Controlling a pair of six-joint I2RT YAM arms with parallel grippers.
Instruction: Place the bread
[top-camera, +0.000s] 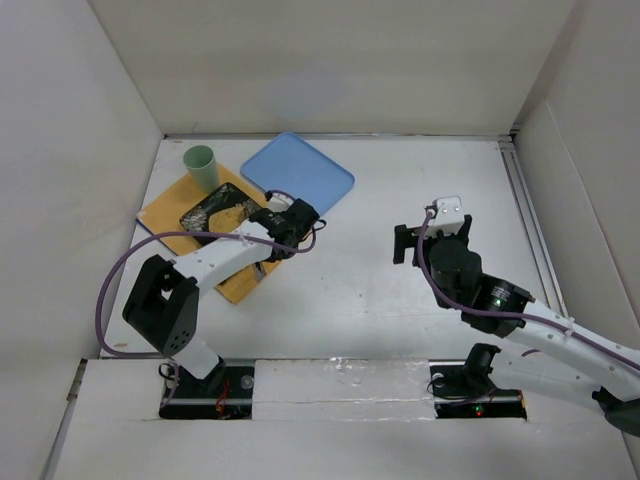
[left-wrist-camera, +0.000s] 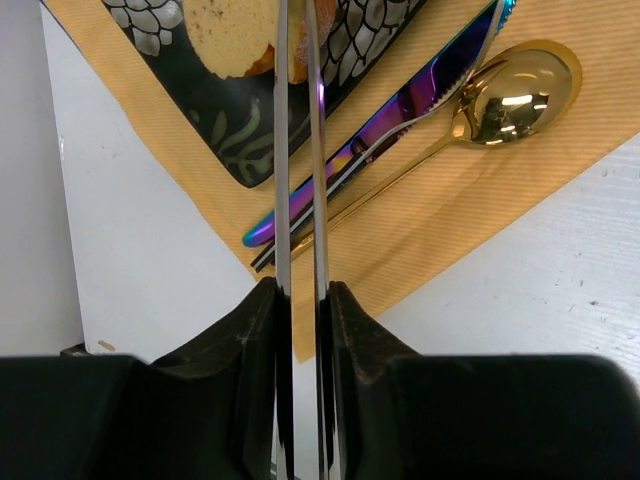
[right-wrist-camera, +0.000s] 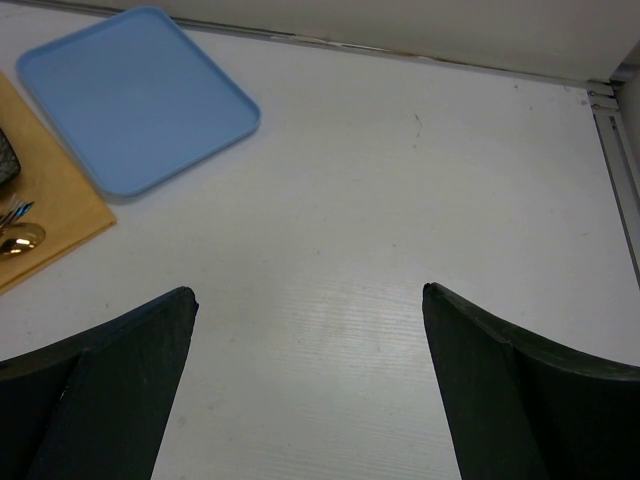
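Observation:
The bread (left-wrist-camera: 232, 32), a golden-brown slice, lies on a dark patterned square plate (left-wrist-camera: 235, 140) at the top of the left wrist view. It also shows in the top view (top-camera: 236, 207) on the plate (top-camera: 200, 217). My left gripper (left-wrist-camera: 300, 290) is shut on metal tongs (left-wrist-camera: 282, 180), whose two thin blades run up to the bread. The blades are close together at the slice; whether they pinch it I cannot tell. In the top view the left gripper (top-camera: 287, 222) hovers at the plate's right side. My right gripper (right-wrist-camera: 310, 300) is open and empty over bare table, far right (top-camera: 432, 238).
The plate sits on an orange placemat (top-camera: 165, 208) with an iridescent knife (left-wrist-camera: 400, 105) and a gold spoon (left-wrist-camera: 510, 90) beside it. A green cup (top-camera: 201, 165) stands at the mat's far corner. A blue tray (top-camera: 297, 174) lies behind; it also shows in the right wrist view (right-wrist-camera: 135, 95).

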